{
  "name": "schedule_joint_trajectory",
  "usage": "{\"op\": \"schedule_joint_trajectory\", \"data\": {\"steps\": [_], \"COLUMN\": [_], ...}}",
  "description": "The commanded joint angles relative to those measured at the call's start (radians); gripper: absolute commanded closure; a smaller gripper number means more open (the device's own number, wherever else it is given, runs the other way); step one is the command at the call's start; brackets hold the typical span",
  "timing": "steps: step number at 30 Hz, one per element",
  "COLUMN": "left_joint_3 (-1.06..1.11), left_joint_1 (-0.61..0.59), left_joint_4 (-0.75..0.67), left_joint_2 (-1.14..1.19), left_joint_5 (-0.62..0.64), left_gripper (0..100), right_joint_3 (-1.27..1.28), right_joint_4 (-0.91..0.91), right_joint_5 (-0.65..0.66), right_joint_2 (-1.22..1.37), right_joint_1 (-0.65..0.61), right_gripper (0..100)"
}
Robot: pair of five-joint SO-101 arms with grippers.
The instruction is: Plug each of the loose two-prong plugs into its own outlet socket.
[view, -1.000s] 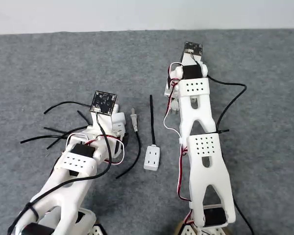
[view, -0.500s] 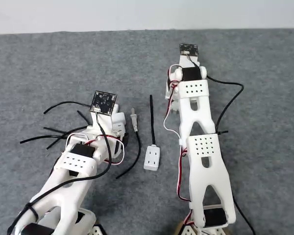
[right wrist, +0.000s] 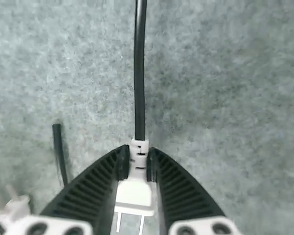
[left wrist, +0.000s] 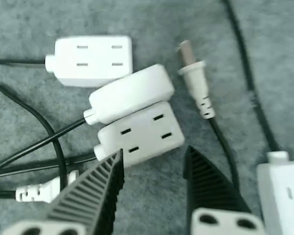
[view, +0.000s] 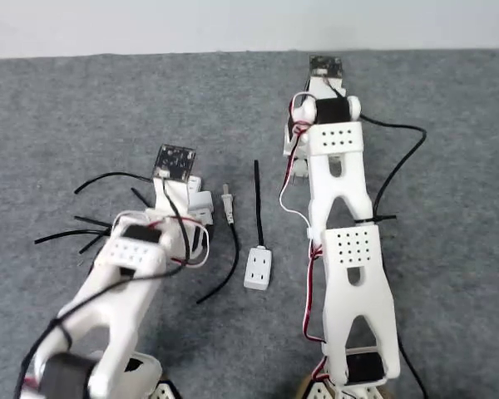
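1. Nearest the arm bases, between the two arms, a white outlet socket (view: 258,268) lies face up on the grey table (view: 66,108). Its black cord (view: 257,199) runs straight away from the bases.
2. The left hand (left wrist: 154,159) is released, fingers apart, and hovers just short of a cluster of three white socket blocks (left wrist: 139,132). The middle block is tilted against the nearest one.
3. A loose two-prong plug (view: 227,202) lies on the table just beside the cluster, with its prongs pointing away from the bases.
4. Farthest out, the right hand (right wrist: 135,159) is clenched on a white plug (right wrist: 134,188). The black lead (right wrist: 138,68) of this plug runs onward from the fingertips over the table.
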Motion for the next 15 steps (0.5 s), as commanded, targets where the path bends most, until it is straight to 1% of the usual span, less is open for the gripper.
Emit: {"op": "schedule_joint_trajectory", "data": {"steps": [1, 4, 7, 9, 13, 15], "left_joint_3": [-0.199, -0.315, -0.369, -0.364, -0.354, -0.363], "left_joint_1": [-0.020, -0.020, -0.020, -0.020, -0.011, -0.009], "left_joint_4": [0.114, 0.193, 0.239, 0.244, 0.311, 0.344], "left_joint_2": [0.164, 0.288, 0.338, 0.330, 0.310, 0.316], "left_joint_5": [-0.008, -0.009, -0.017, -0.074, -0.273, -0.313], "left_gripper": [89, 98, 99, 99, 99, 99], "right_joint_3": [0.140, 0.301, 0.423, 0.505, 0.677, 0.760], "right_joint_4": [0.048, 0.047, 0.047, 0.047, 0.045, 0.041], "right_joint_5": [0.011, 0.003, 0.002, 0.002, 0.002, 0.008], "right_joint_2": [-0.242, -0.404, -0.564, -0.664, -0.877, -0.981], "right_joint_1": [0.008, -0.001, -0.018, -0.031, -0.087, -0.128], "right_gripper": [99.1, 99.1, 99.1, 99.1, 99.1, 99.1]}}
